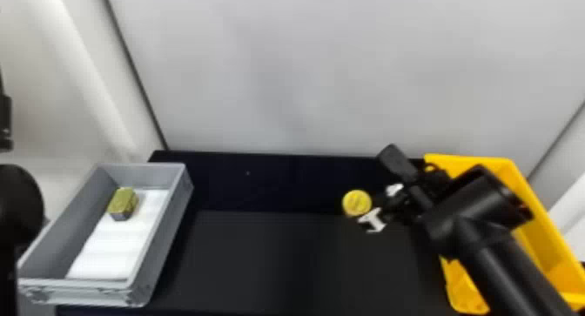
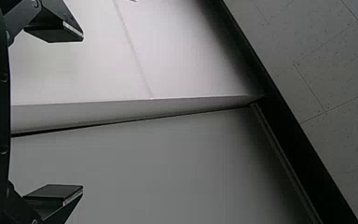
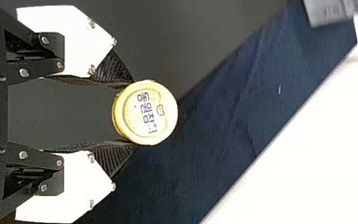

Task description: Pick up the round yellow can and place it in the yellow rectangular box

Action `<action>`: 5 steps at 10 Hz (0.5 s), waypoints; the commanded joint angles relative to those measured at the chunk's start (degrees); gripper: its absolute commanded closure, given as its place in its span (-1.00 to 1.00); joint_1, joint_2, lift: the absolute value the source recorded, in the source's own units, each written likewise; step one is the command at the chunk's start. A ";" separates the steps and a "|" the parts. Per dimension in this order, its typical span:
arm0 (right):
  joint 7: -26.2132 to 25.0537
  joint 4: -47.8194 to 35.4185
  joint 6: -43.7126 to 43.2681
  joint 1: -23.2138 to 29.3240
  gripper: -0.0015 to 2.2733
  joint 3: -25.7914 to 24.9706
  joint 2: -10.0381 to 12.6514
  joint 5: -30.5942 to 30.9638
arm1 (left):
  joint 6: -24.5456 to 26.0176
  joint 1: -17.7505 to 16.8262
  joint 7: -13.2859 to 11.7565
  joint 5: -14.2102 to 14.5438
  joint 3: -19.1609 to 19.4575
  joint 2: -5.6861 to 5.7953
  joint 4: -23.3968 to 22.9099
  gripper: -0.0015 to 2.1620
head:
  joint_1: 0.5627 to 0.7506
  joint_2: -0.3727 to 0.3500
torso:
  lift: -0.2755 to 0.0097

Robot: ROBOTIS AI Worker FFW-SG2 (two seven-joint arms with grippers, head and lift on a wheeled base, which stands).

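Note:
The round yellow can [image 1: 357, 203] is at the fingertips of my right gripper [image 1: 370, 206], left of the yellow rectangular box [image 1: 537, 206]. In the right wrist view, the can [image 3: 154, 112] shows its printed round lid, and both fingers of the right gripper [image 3: 133, 113] press its sides. I cannot tell whether its base touches the dark surface. My right forearm hides much of the box's inside. At the far left edge is the parked left gripper [image 1: 5, 123]; in its own wrist view the left gripper [image 2: 81, 112] stands open with nothing between its fingers.
A grey bin [image 1: 169, 232] on the left holds a small olive-and-grey block [image 1: 122, 203] on white padding [image 1: 111, 254]. The dark table [image 1: 261, 258] stretches between bin and yellow box, with a pale wall [image 1: 296, 75] behind.

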 commanded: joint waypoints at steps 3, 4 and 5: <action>0.36 -7.93 3.19 2.48 -0.40 -8.91 -2.95 6.40 | 0.57 -0.09 -0.16 0.00 -0.02 0.19 -0.17 -0.88 | 0.39 0.18 | 0.91; 0.54 -8.98 3.63 2.92 -0.40 -10.23 -3.39 7.46 | 0.92 -0.09 -0.16 -0.09 -0.02 0.27 -0.26 -0.88 | 0.39 0.18 | 0.91; 0.63 -10.39 4.33 3.54 -0.41 -11.81 -4.00 8.43 | 1.10 -0.09 -0.25 -0.09 -0.02 0.27 -0.34 -0.88 | 0.39 0.18 | 0.91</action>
